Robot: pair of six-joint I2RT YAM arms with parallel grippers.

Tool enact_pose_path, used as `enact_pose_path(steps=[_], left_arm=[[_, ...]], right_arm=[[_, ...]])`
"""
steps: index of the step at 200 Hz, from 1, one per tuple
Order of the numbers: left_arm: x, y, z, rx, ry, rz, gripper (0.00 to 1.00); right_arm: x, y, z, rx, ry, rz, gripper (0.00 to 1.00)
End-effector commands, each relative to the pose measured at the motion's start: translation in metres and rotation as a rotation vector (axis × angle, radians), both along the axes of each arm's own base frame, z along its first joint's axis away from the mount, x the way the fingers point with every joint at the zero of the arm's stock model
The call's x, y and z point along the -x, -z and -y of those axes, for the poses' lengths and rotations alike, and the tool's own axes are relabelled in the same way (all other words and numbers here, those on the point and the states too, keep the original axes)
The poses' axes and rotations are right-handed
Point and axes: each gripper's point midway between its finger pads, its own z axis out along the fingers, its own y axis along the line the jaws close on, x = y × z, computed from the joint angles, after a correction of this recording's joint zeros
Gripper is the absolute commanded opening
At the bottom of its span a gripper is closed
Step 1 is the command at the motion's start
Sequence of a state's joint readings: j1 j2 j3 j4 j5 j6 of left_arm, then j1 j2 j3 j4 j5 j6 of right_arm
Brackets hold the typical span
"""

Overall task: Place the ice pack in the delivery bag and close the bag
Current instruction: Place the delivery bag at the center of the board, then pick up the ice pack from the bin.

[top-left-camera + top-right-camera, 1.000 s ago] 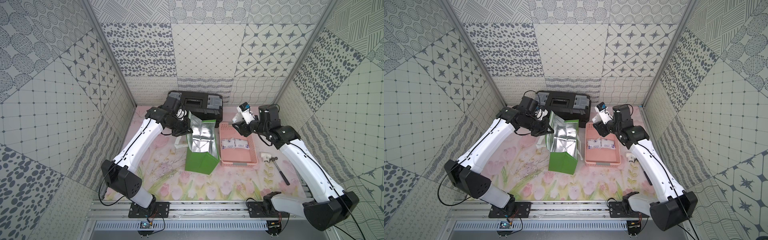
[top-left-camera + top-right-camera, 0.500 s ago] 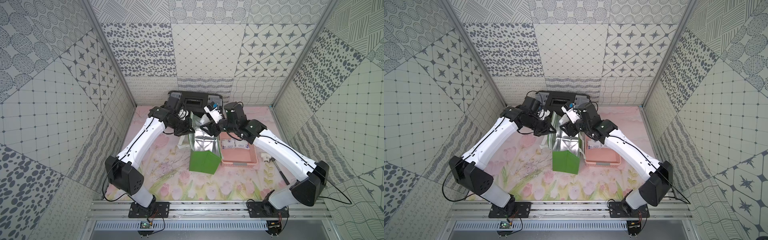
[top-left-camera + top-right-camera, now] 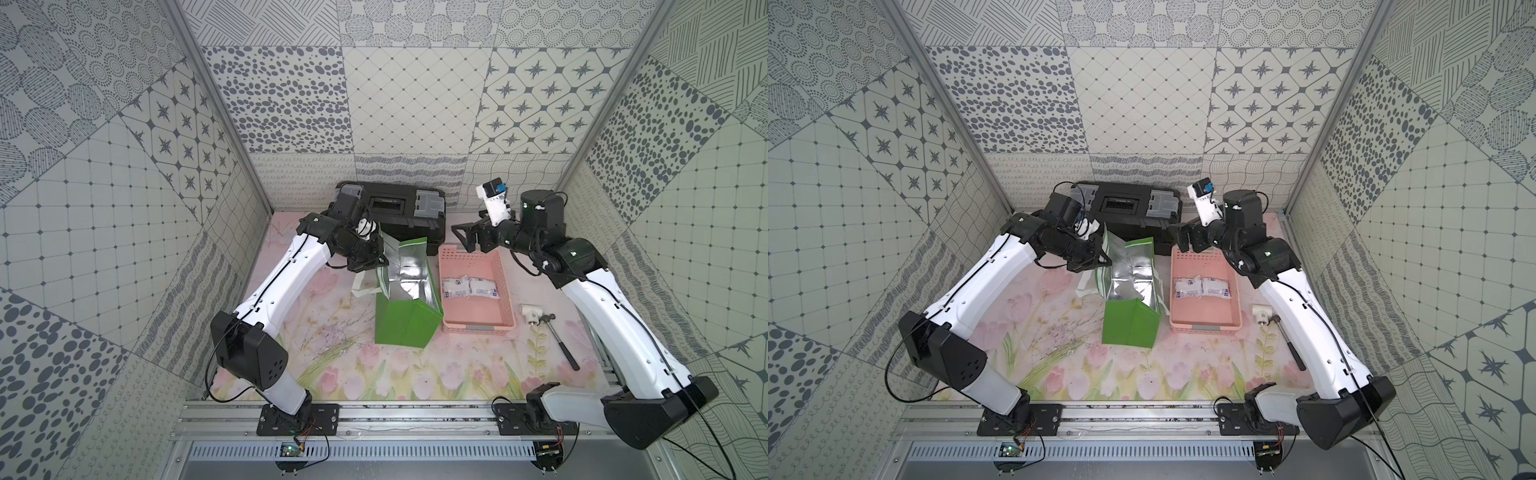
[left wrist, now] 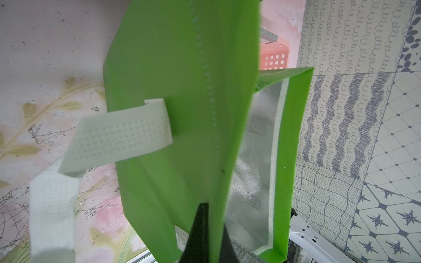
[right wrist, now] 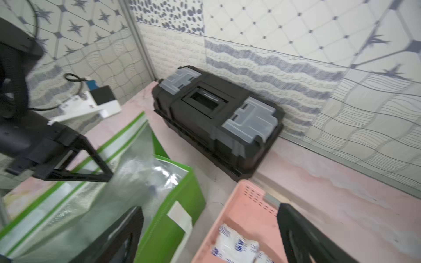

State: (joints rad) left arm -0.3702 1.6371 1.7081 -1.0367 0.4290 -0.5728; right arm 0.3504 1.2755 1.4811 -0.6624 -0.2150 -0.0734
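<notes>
Step judged: return for another pack. Delivery bag (image 3: 401,324) stood on surface, side wall clamped by left tool (image 3: 374,255), mouth held open. Right tool (image 3: 467,241) spread wide, empty, above far end of pink basket (image 3: 478,311). Two ice packs (image 3: 469,287) seen in basket. Next: descent needed, jaws aligned across pack. Half-second earlier right arm was reached over bag mouth; now withdrawn.

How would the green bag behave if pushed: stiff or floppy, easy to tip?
Probably floppy: the delivery bag shows thin, creased, leaning walls, and the left gripper pinches its rim. Likely light and easy to tip: it stands tall and tilted.
</notes>
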Motion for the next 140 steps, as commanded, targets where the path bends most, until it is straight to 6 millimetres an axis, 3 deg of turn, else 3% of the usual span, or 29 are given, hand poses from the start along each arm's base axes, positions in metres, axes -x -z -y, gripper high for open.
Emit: enact_pose_path(steps=[1, 27, 55, 86, 140], left_arm=[[-0.005, 0.0, -0.007, -0.037, -0.013, 0.033, 0.0], [-0.005, 0.0, -0.007, -0.032, -0.014, 0.031, 0.0], [-0.005, 0.0, -0.007, -0.035, -0.016, 0.033, 0.0], [-0.008, 0.0, -0.006, -0.032, -0.02, 0.031, 0.0], [-0.008, -0.001, -0.008, -0.043, -0.028, 0.038, 0.0]], right_arm=[[0.006, 0.094, 0.031, 0.21, -0.003, -0.2, 0.97], [0.004, 0.17, 0.061, 0.425, -0.03, -0.32, 0.98], [0.009, 0.228, 0.087, 0.764, -0.148, -0.459, 0.99], [0.001, 0.263, 0.099, 0.974, -0.272, -0.522, 0.99], [-0.02, 0.298, 0.085, 0.953, -0.356, -0.55, 0.99]])
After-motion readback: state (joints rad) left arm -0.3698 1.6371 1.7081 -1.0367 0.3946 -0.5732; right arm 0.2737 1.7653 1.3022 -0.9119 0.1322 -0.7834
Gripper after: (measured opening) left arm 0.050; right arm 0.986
